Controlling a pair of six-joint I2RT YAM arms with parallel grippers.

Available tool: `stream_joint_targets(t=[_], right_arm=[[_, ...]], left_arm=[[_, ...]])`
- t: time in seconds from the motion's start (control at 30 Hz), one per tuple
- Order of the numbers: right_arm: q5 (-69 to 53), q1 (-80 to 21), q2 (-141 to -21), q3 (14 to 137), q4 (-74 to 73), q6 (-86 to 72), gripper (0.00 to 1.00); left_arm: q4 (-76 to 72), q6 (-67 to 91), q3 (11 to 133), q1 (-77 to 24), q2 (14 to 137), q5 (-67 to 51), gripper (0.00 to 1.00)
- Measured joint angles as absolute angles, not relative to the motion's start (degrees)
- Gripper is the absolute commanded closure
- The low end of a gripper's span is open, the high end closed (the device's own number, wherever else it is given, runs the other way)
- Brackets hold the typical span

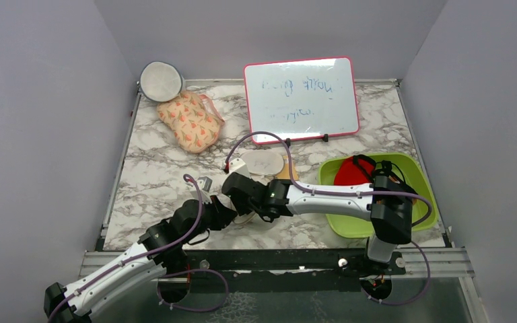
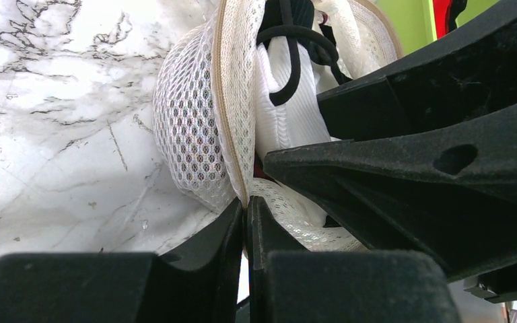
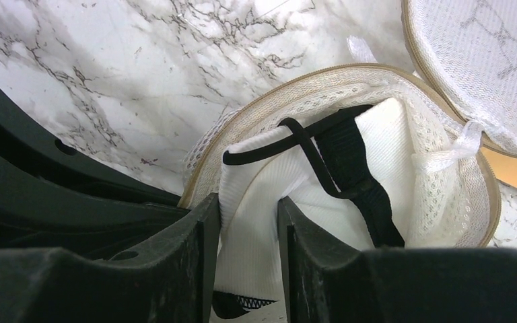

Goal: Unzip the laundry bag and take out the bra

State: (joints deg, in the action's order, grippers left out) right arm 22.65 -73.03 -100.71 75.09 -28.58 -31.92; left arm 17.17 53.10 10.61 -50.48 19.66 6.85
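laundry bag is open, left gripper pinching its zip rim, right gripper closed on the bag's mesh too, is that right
Not quite: the right gripper is part open around the white ribbed fabric of the bra, not the mesh, as the right wrist view shows. The laundry bag is open and the left gripper pinches its zip rim.

One whiteboard (image 1: 301, 99), one green bin (image 1: 347, 226), one floral pouch (image 1: 190, 121), one bra (image 3: 256, 176)
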Motion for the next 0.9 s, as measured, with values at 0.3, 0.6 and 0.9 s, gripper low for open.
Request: stream_joint_targets(t=[0.3, 0.6, 0.9], right_arm=[[22.68, -73.03, -102.39, 75.70, -28.58, -31.38, 0.66], [22.81, -73.03, -102.96, 75.70, -28.51, -30.63, 0.96], [20.34, -73.01, -100.90, 72.90, -24.23, -29.10, 0.99]], left_arm=[[17.04, 53.10, 10.61, -50.48, 20.21, 6.83, 1.00], [16.97, 53.08, 10.61, -50.48, 20.32, 6.83, 1.00], [16.95, 53.04, 10.61, -50.48, 20.64, 6.85, 1.00]])
